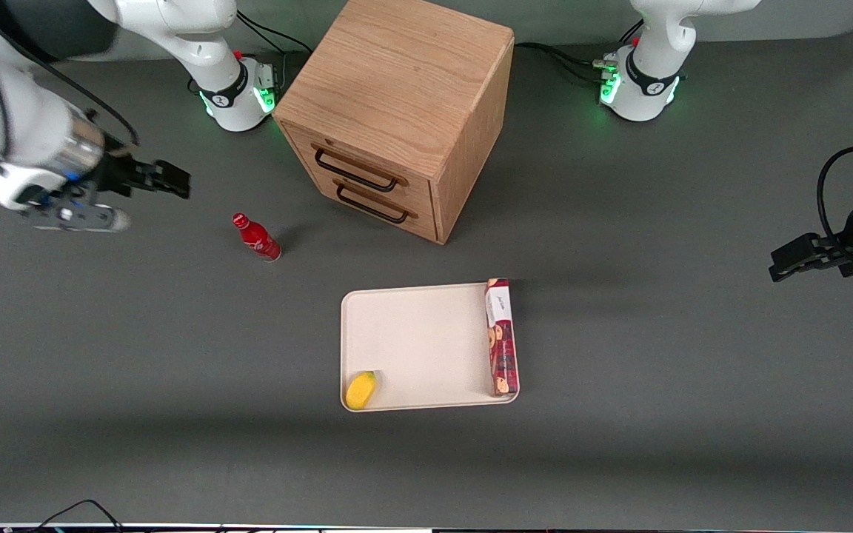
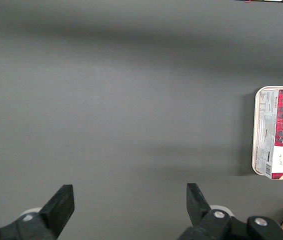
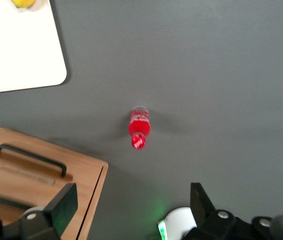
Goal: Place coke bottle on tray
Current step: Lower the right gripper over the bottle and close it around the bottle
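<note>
- My gripper (image 1: 175, 180) hangs above the table (image 1: 693, 311) toward my end of it, released, its two black fingers (image 3: 64, 206) spread wide with nothing between them.
- The bottle (image 1: 256, 237) stands upright on the table, well apart from my gripper and untouched by it.
- From my wrist I look down on the bottle (image 3: 139, 127): red cap nearest me, red body below it, standing alone on the grey top.
- The bottle is near the cabinet (image 1: 397, 111), a little nearer the front camera than its drawer fronts, and clear of the wood.
- The cabinet has two drawers, each with a dark handle (image 1: 356, 172); both look closed.
- The tray (image 1: 419, 344) lies flat on the table, nearer the front camera than both bottle and cabinet. The bottle is not on it; bare table separates them.
- A long dark-red box (image 1: 501, 337) lies along the tray's edge toward the parked arm's end.
- A small yellow thing (image 1: 361, 390) sits in the tray's corner nearest the front camera, toward my end; I cannot tell what it is.
- My wrist view also catches a corner of the tray (image 3: 21, 55) and the top drawer handle (image 3: 30, 159) of the cabinet.
</note>
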You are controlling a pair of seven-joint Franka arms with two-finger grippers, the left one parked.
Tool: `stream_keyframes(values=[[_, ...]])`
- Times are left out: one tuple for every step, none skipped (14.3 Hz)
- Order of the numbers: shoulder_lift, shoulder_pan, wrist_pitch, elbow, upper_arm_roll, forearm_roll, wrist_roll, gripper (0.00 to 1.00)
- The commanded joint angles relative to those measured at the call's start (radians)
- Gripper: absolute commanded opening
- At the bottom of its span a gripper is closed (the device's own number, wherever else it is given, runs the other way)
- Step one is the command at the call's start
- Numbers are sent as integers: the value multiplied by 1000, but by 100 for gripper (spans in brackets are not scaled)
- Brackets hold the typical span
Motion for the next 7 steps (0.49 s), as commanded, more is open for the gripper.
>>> stream_keyframes(values=[[-160, -1, 275, -373, 1, 24, 16, 100], [-165, -1, 363, -453, 8, 33, 22, 100], [-156, -1, 424, -507, 12, 36, 55, 100], [-156, -1, 486, -558, 27, 37, 85, 100], [-156, -1, 546, -607, 58, 37, 94, 100], [-156, -2, 604, -651, 67, 37, 100, 100], [-156, -1, 667, -696, 69, 37, 109, 100]])
